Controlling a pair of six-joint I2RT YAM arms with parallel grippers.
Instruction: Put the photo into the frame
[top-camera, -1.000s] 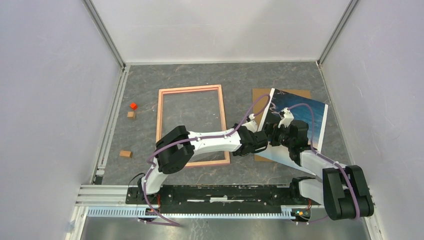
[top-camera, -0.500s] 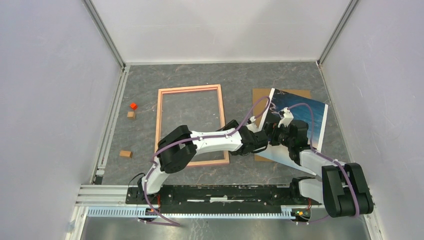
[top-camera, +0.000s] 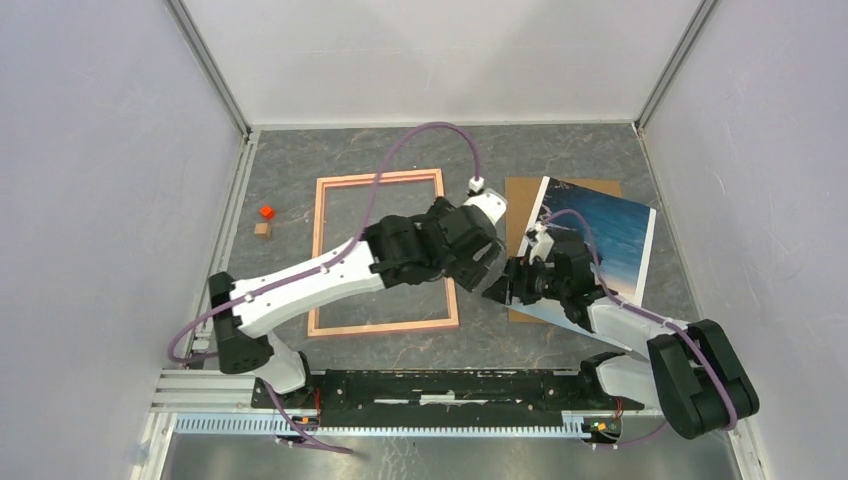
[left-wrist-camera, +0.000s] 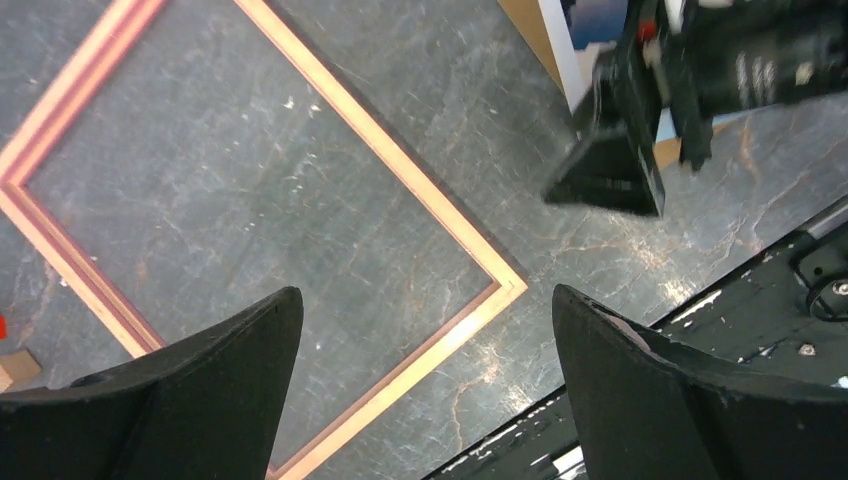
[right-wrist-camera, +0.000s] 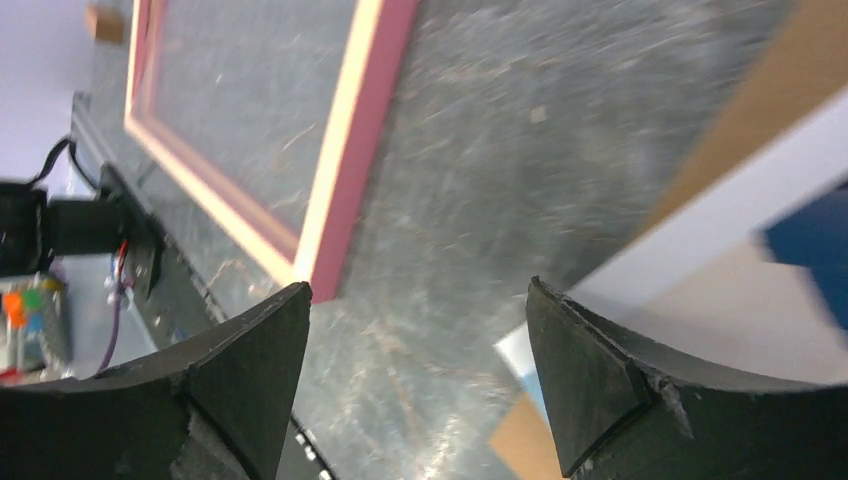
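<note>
1. Find the photo (top-camera: 600, 245) face up, askew on the backing board (top-camera: 518, 205), right of the frame (top-camera: 380, 177) and not yet inside it.
2. Note the frame flat on the table (top-camera: 300, 160), opening bare.
3. See the right gripper (right-wrist-camera: 415, 300) low at the photo's near-left corner, jaws apart, gripping nothing (contact with the edge impossible to tell).
4. See the left gripper (left-wrist-camera: 425, 295) above the frame's near-right corner, jaws wide apart, empty.
5. Judge the step as moving the right gripper away from the photo, leftward to the frame; next, probably reach the right rail, shift the frame leftward.
</note>
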